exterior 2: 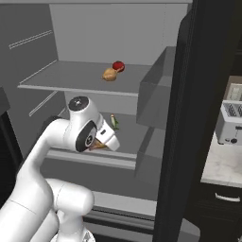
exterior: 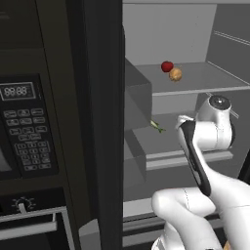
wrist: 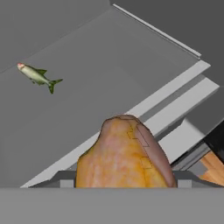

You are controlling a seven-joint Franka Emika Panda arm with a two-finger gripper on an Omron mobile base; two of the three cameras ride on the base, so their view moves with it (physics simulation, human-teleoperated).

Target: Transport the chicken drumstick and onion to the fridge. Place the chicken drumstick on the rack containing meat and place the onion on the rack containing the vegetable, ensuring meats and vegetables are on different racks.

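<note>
Black wall oven [exterior: 29, 146] left; toaster [exterior 2: 230, 124] on pale counter [exterior 2: 222, 168] right.

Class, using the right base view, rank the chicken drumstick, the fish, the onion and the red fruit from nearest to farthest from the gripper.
1. Chicken drumstick: in the gripper, over the middle shelf's front edge.
2. Fish: further back on that shelf.
3. Onion: on the shelf above.
4. Red fruit: just behind the onion, touching or nearly; this order is close.
</note>
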